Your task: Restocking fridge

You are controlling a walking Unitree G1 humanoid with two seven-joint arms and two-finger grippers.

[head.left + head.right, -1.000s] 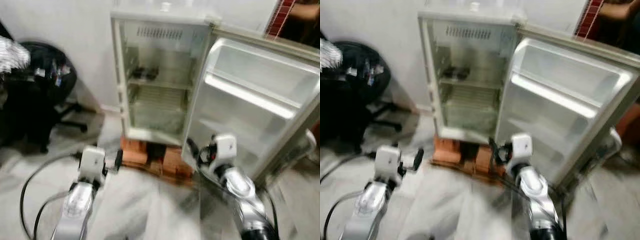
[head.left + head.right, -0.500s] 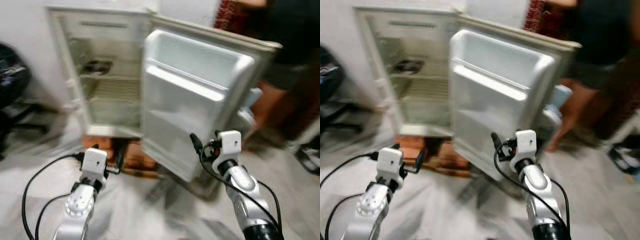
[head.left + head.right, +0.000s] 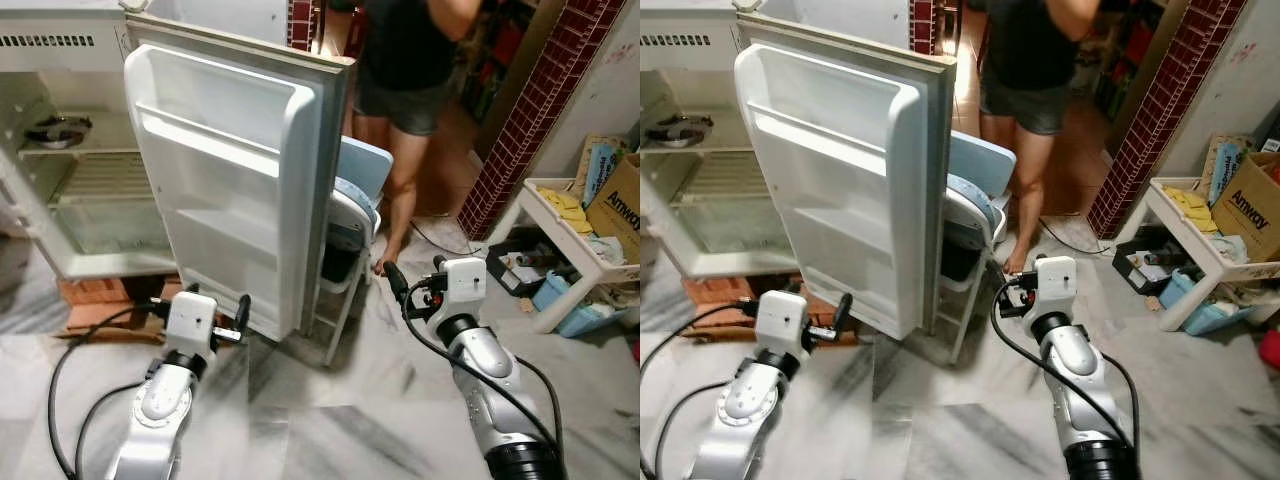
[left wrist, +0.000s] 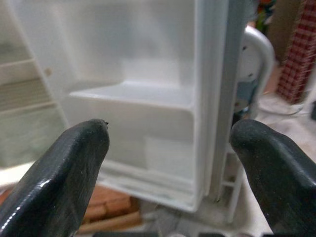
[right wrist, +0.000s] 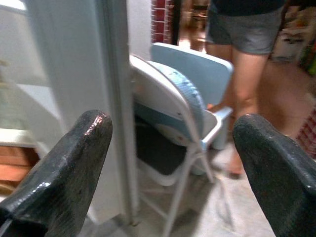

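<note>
The small white fridge (image 3: 40,235) stands open at the left, raised on bricks (image 3: 85,295). Its wire shelves look bare apart from a dark object (image 3: 55,128) on the upper shelf. The fridge door (image 3: 230,190) is swung wide, its inner shelves empty. My left gripper (image 3: 243,312) hovers low in front of the door's bottom edge, open, nothing between its fingers (image 4: 54,173). My right gripper (image 3: 395,282) is held to the right of the door, open and empty, facing a folding chair (image 5: 182,113).
A light blue folding chair (image 3: 345,210) stands just behind the door's edge. A person (image 3: 410,80) in dark shorts stands beyond it. At the right are a white low table (image 3: 575,255), a cardboard box (image 3: 615,195) and a red brick pillar (image 3: 530,110). Marble floor (image 3: 330,420) lies ahead.
The camera has swung to the right, so the fridge now sits at the left and the chair, person and table have come into view. Both grippers have moved, staying at about the same height.
</note>
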